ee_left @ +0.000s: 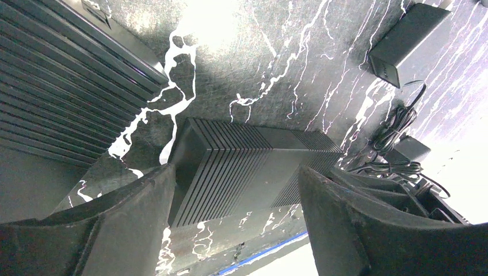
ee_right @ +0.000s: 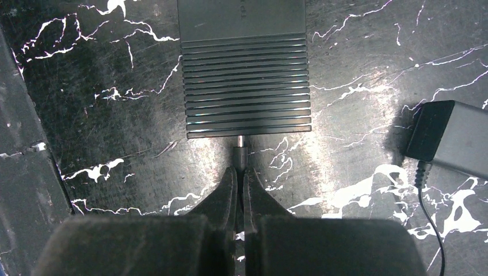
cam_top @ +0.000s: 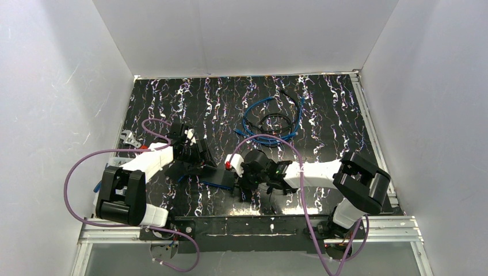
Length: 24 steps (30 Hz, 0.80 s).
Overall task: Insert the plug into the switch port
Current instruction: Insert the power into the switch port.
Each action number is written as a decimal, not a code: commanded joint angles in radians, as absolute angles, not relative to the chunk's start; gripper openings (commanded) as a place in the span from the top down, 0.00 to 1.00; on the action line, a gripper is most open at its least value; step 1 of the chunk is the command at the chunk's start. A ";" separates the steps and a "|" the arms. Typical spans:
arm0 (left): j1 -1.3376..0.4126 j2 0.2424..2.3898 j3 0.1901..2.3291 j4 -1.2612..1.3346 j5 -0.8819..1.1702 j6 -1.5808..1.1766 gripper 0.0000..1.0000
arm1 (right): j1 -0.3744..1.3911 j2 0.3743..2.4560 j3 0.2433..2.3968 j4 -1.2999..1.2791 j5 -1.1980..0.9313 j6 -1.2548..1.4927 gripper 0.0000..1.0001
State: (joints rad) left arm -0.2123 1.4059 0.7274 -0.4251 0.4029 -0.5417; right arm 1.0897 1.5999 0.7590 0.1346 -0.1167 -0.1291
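Black ribbed casing of the switch (ee_right: 244, 69) fills the top centre of the right wrist view, and the plug (ee_right: 240, 152), pinched tight in the right end effector (ee_right: 240, 172), has its metal tip right at the switch's lower edge. The left end effector (ee_left: 235, 175) stands wide astride the switch, seemingly not clamping it. I'd worry a push slides the box up the desk (ee_right: 103, 115), or a skewed tip jams at the port.
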 commanded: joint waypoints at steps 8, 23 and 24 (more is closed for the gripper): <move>-0.232 1.374 0.704 -0.433 0.462 -0.540 0.30 | 1.096 1.620 0.824 0.197 -0.129 -0.161 0.99; -0.304 1.319 0.659 -0.420 0.482 -0.559 0.52 | 1.074 1.629 0.897 0.163 -0.133 -0.264 0.99; -0.310 1.318 0.657 -0.420 0.483 -0.561 0.53 | 1.071 1.630 0.901 0.163 -0.138 -0.270 0.99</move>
State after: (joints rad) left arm -0.2622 1.3567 0.6738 -0.4046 0.3475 -0.5310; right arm 1.0780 1.6244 0.8174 0.0379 -0.1072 -0.2352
